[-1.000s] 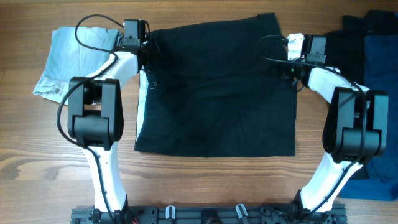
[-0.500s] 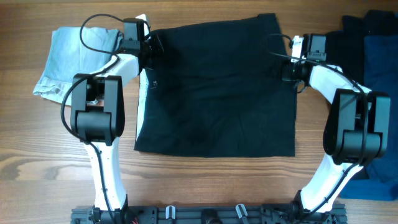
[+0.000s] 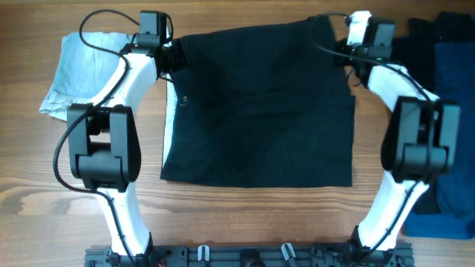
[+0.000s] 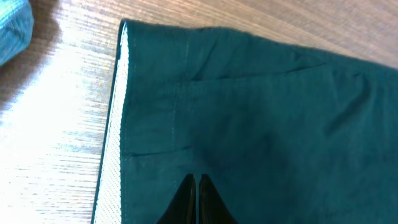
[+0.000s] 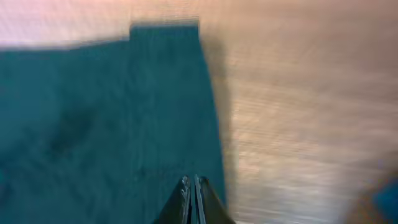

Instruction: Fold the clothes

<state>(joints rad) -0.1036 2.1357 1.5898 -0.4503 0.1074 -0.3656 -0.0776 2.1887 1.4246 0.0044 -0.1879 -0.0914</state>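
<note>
Covering the wooden table [image 3: 245,219], a black garment [image 3: 260,111] lies flat.

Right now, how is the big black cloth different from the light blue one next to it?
The black cloth is much darker than the light blue cloth. The black cloth covers far more of the table than the light blue cloth does. The black cloth lies spread out flat in the middle, while the light blue cloth sits folded at the left side. Both rest on the same wooden table.
</note>
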